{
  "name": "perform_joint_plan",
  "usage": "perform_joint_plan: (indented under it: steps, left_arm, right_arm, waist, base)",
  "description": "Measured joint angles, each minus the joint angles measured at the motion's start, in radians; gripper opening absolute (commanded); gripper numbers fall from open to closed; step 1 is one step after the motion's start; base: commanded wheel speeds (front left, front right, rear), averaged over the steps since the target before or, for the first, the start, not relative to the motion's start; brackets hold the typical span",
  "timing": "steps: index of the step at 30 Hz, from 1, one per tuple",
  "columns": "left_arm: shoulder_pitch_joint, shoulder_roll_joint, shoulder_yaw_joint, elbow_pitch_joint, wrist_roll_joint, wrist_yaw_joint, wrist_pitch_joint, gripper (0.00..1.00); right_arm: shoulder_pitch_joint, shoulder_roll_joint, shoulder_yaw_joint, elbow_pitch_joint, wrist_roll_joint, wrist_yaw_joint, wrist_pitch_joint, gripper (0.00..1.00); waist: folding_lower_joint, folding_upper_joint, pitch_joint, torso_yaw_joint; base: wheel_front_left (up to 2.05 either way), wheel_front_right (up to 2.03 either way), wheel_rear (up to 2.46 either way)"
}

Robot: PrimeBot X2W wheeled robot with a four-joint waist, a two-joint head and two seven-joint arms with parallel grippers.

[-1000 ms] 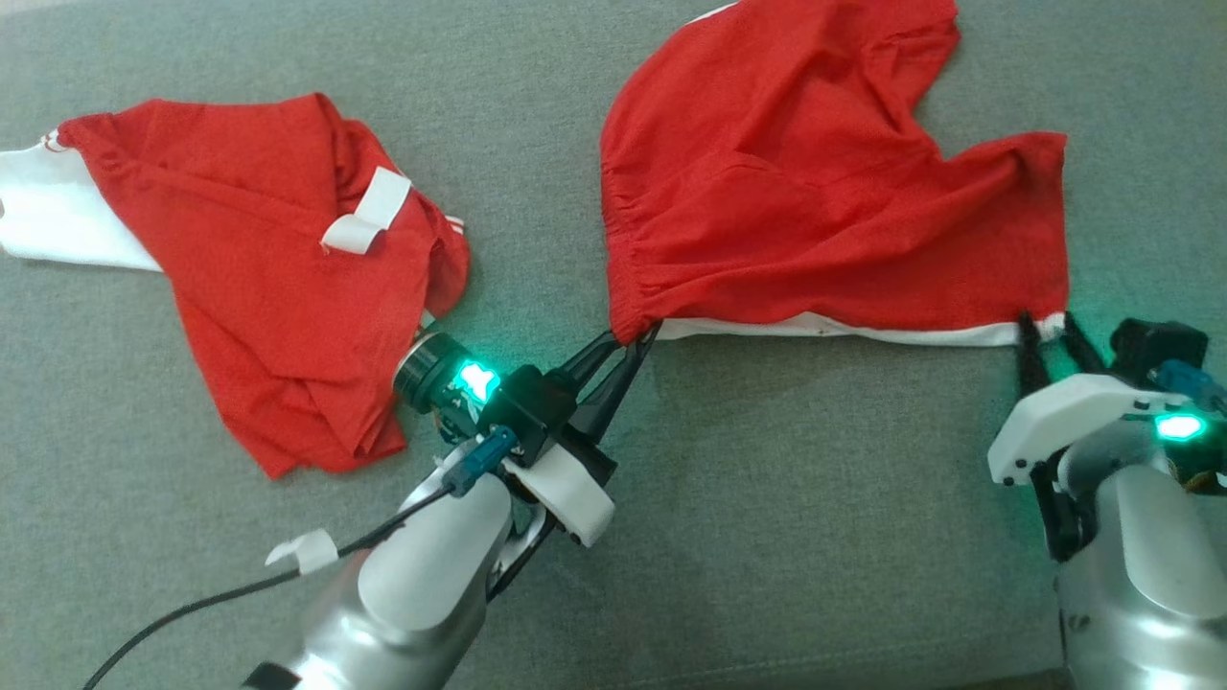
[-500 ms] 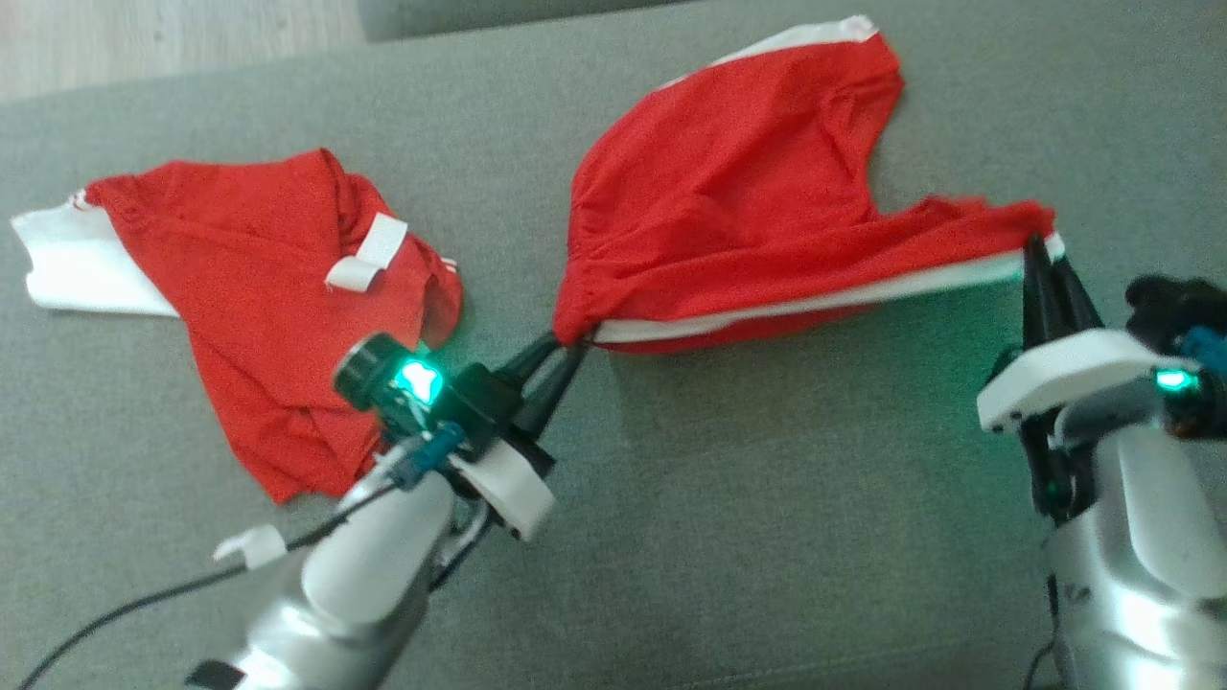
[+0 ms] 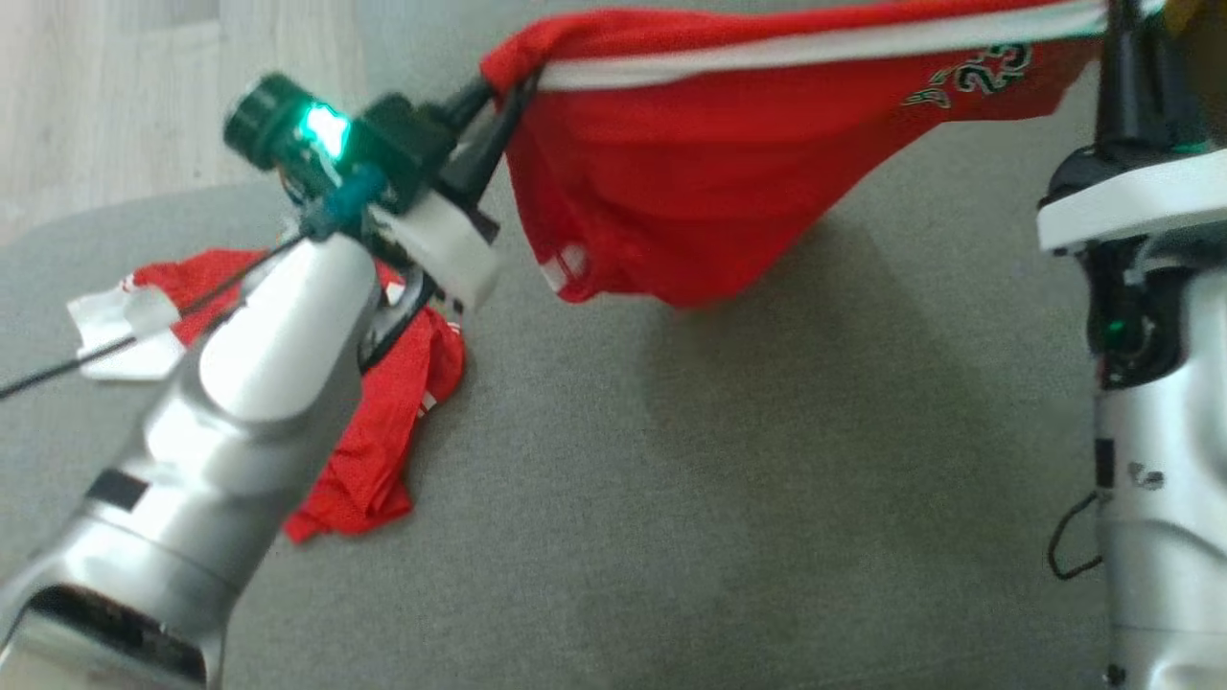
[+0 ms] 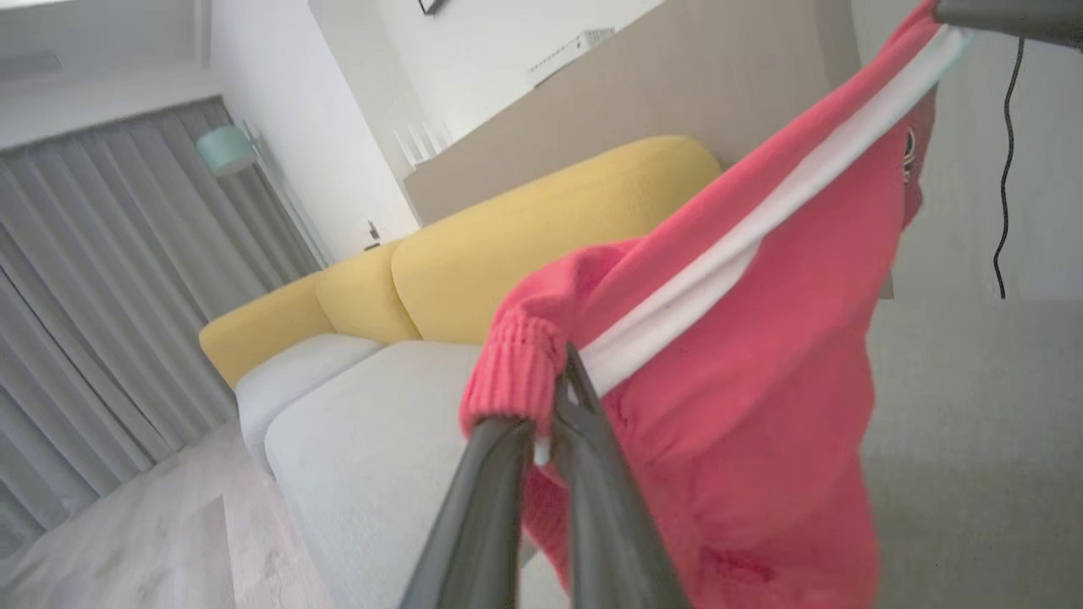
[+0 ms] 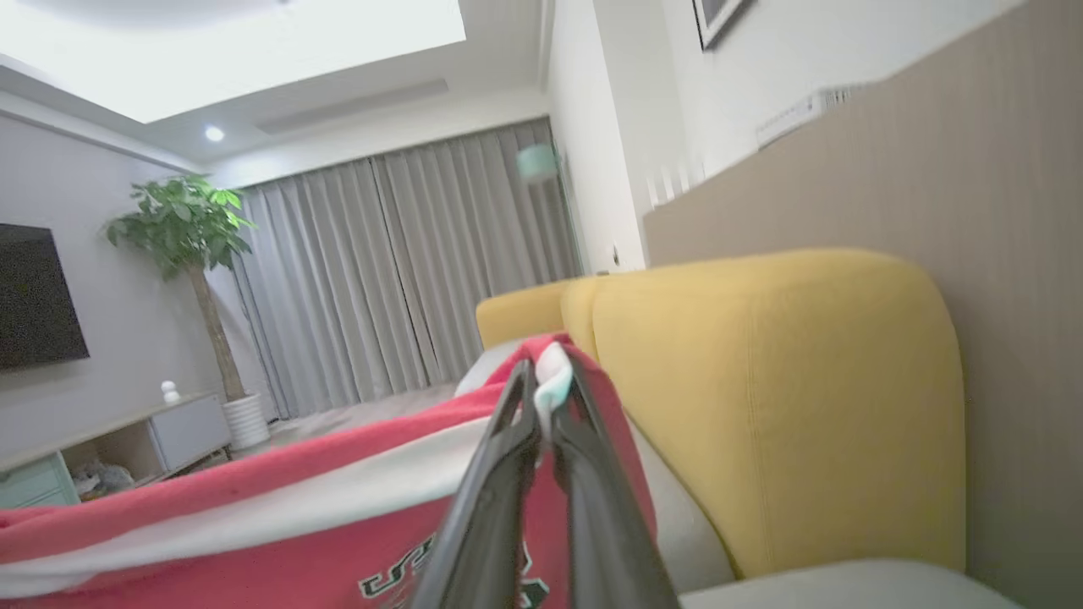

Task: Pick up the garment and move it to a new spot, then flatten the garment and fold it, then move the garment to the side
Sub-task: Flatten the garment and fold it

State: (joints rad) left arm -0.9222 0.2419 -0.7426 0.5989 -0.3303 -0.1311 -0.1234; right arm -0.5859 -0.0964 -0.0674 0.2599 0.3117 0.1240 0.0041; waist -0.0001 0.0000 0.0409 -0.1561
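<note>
The garment (image 3: 690,182) is a pair of red shorts with a white side stripe and a printed number. It hangs stretched in the air between my two grippers, above the grey cushion (image 3: 767,479). My left gripper (image 3: 498,91) is shut on the gathered waistband corner, and its fingers (image 4: 584,440) pinch the ribbed edge in the left wrist view. My right gripper (image 3: 1117,19) is shut on the opposite corner at the white stripe, where the fabric (image 5: 254,524) trails off to the left of its fingertips (image 5: 546,381). The middle of the cloth sags down towards the cushion.
A second red and white garment (image 3: 393,422) lies crumpled on the cushion under my left forearm. Wooden floor (image 3: 96,96) shows past the cushion's far left edge. A yellow sofa back (image 4: 525,245) stands beyond the hanging cloth.
My right gripper has shut on the garment's corner. Both arms have then raised the garment off the cushion and pulled it taut. The head camera has also shifted.
</note>
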Motion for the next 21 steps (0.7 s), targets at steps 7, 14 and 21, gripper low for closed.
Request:
perform_joint_plan:
  steps: [7,14,21]
  left_arm:
    - [-0.064,0.005,0.005,-0.012,-0.079,-0.001,0.055,0.00]
    - [0.022,0.046,-0.015,-0.116,-0.236,-0.002,0.204,0.00]
    - [0.009,0.101,-0.010,-0.176,-0.279,-0.001,0.314,0.00]
  right_arm:
    - [0.016,-0.017,0.001,-0.112,-0.005,0.000,0.012,0.00]
    - [0.139,-0.005,-0.046,-0.203,-0.063,0.000,0.117,0.00]
    - [0.073,-0.001,-0.035,-0.192,-0.128,0.000,0.199,0.00]
  waist:
    - [0.0000,0.0000,-0.051,0.001]
    - [-0.0001,0.0000,-0.052,0.013]
    - [0.0002,0.0000,0.036,0.010]
  base:
    - [0.00,0.00,0.00]
    - [0.00,0.00,0.00]
    - [0.00,0.00,0.00]
